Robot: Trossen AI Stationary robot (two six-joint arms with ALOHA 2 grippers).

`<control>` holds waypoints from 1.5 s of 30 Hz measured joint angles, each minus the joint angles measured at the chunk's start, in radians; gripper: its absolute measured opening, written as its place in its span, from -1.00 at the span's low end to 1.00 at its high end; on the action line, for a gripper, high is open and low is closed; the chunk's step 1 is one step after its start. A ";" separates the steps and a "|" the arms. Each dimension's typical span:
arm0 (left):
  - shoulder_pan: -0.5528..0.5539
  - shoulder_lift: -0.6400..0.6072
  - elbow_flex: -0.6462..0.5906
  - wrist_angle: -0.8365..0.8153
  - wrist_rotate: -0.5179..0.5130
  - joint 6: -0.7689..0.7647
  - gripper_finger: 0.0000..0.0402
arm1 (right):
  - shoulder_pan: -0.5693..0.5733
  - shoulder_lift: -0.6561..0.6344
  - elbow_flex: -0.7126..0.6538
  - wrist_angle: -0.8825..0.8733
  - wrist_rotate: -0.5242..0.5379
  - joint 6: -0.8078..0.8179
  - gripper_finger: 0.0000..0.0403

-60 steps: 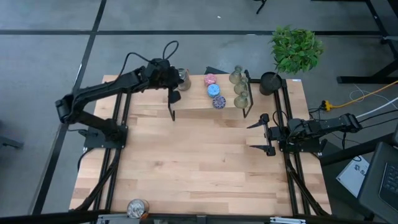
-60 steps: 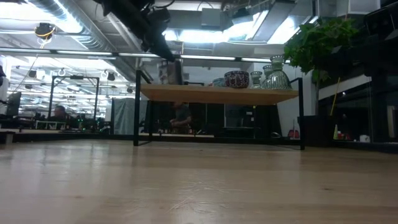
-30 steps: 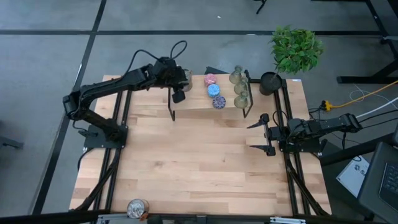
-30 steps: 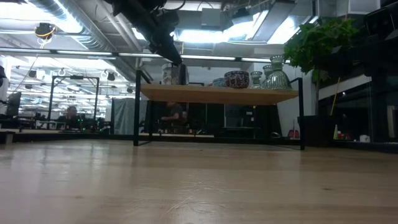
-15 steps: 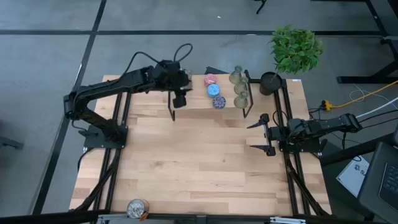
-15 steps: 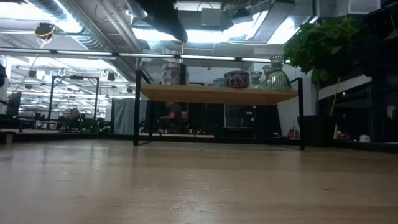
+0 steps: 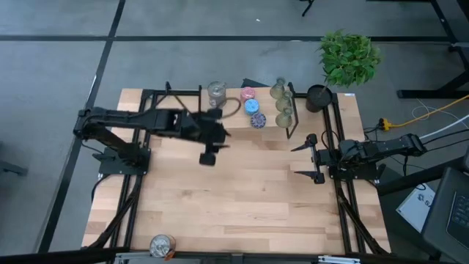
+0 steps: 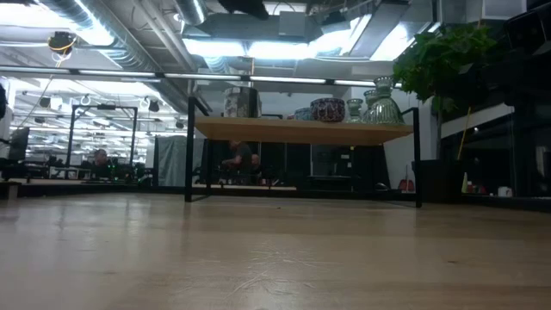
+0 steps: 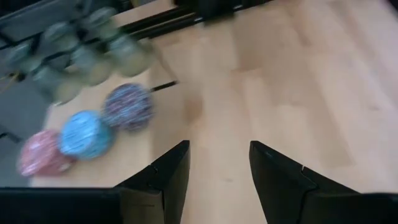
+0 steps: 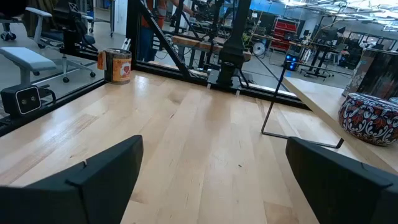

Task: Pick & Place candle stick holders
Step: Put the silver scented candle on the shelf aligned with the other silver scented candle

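Observation:
A raised wooden shelf [image 7: 234, 117] stands at the table's far side. On it rest a silvery holder [image 7: 217, 93], a pink one [image 7: 248, 93], a blue one [image 7: 253, 106], a purple-speckled one [image 7: 257, 119] and three green glass ones [image 7: 283, 104]. A second silvery holder [image 7: 161, 246] stands at the table's near edge. My left gripper [image 7: 210, 150] hovers near the shelf's front edge, open and empty [image 9: 217, 149]. My right gripper [image 7: 308, 158] waits at the right, open and empty.
A black plant pot [image 7: 319, 97] and a green plant [image 7: 349, 57] stand at the far right, beside the shelf. The shelf's black legs [image 7: 202, 133] reach down to the table. Bare wooden table [image 7: 234, 198] lies between the shelf and the near edge.
My left gripper has left the silvery holder at the shelf's left end, risen, and swung toward the table's near edge, past the shelf's front. The silvery holder stays upright on the shelf. My right arm has kept still.

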 joint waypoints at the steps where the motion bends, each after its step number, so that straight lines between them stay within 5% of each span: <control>1: -0.024 0.000 0.000 -0.001 0.000 -0.010 -0.20 | 0.000 0.000 0.000 0.000 0.000 0.000 0.98; 16: -0.476 0.000 0.000 -0.228 0.006 -0.207 -0.21 | 0.000 0.000 0.000 0.000 0.000 0.000 0.98; 29: -0.980 0.000 0.000 -0.362 0.002 -0.984 -0.22 | 0.000 0.000 0.000 0.000 0.000 0.000 0.98; 34: -1.156 0.007 0.000 -0.315 -0.118 -1.224 -0.22 | 0.000 0.000 0.000 0.000 0.000 0.000 0.98; 39: -1.282 0.082 0.000 -0.201 -0.181 -1.268 -0.22 | 0.000 0.000 0.000 0.000 0.000 0.000 0.98; 45: -1.322 0.235 -0.001 -0.122 -0.135 -1.205 -0.22 | 0.000 0.000 0.000 0.000 0.000 0.000 0.98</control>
